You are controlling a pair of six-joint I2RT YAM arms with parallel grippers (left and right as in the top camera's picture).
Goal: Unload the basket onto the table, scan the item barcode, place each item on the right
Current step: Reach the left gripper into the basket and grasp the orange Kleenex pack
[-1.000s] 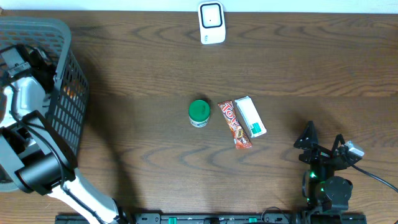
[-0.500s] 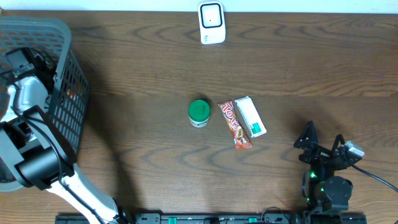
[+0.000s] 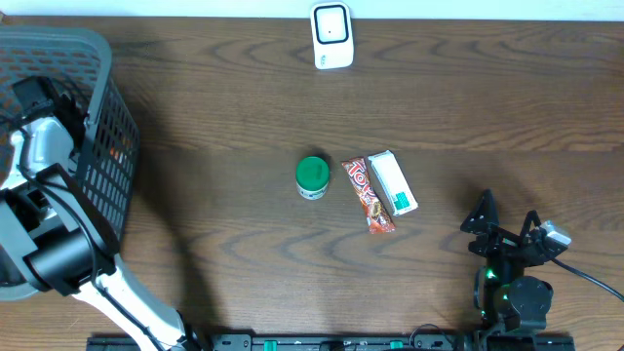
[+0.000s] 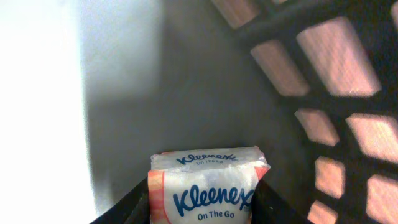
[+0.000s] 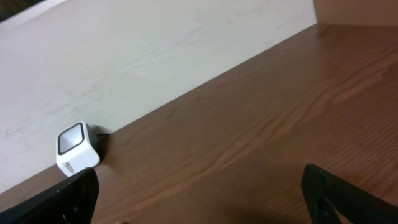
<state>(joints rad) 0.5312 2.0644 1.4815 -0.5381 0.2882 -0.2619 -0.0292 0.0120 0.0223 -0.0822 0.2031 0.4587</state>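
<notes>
My table [image 3: 214, 117] is dark brown wood with a strong grain. A white barcode scanner [image 3: 331, 36] stands at the far edge, about centre, and a grey mesh basket [image 3: 107, 146] sits at my left end. Mid-table there is a row of three: a green-lidded jar [image 3: 312, 176] on the left, a red-wrapped candy bar [image 3: 368, 194] just beside it, and a white-and-green box [image 3: 392, 182] lying against the bar's right side, both angled alike.

Green-lidded jar [image 3: 312, 177], candy bar [image 3: 369, 195] and white carton [image 3: 393, 182] lie together.
</notes>
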